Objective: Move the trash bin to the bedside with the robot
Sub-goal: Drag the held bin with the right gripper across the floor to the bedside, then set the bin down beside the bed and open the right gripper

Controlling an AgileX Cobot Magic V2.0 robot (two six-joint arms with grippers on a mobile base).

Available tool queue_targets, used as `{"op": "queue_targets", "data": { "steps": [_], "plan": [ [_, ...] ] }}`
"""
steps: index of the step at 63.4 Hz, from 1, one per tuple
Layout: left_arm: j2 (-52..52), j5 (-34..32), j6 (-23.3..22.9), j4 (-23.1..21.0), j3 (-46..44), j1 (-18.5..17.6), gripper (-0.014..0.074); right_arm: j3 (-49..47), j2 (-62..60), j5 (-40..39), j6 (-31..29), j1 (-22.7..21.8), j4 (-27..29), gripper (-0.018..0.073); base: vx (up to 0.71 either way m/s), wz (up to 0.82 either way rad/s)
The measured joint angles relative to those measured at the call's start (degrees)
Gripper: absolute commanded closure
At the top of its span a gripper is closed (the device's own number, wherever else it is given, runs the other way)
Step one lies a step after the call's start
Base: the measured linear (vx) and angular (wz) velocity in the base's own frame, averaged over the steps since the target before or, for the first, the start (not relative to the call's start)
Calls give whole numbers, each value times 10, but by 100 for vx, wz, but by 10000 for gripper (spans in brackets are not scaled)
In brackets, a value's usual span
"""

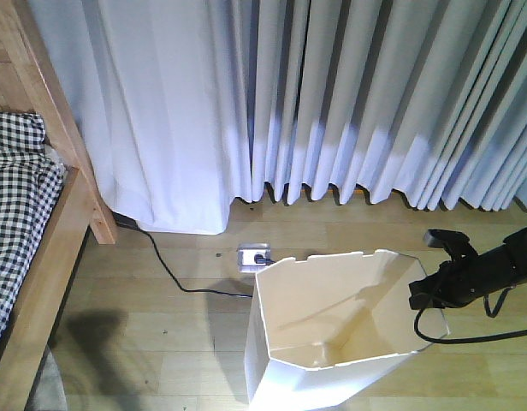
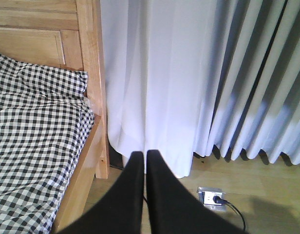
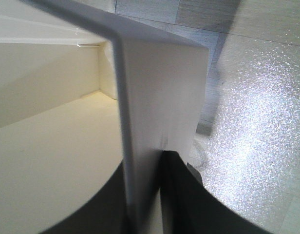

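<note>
1. White curtains [image 1: 332,94] fill the far side.
2. Wooden floor [image 1: 161,342] lies under everything.
3. One bed [image 1: 41,282] stands at the left.
4. One trash bin [image 1: 315,390] stands near right, well apart from the bed.
5. My right gripper [image 3: 143,158] pinches the bin's right rim.
6. My left gripper [image 2: 144,155] is almost closed, holding nothing.
7. One floor socket [image 1: 252,256] sits just behind the bin.
</note>
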Motion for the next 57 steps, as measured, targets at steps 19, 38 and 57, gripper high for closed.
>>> {"op": "queue_targets", "data": {
  "steps": [19, 38, 57],
  "plan": [
    [0, 0, 0, 0, 0, 0, 603, -1, 0, -6, 1, 0, 15, 564, 0, 0],
    [0, 0, 0, 0, 0, 0, 603, -72, 53, -31, 46, 0, 37, 564, 0, 0],
    [0, 0, 0, 0, 0, 0, 603, -192, 134, -52, 130, 31, -4, 563, 0, 0]
  ]
}}
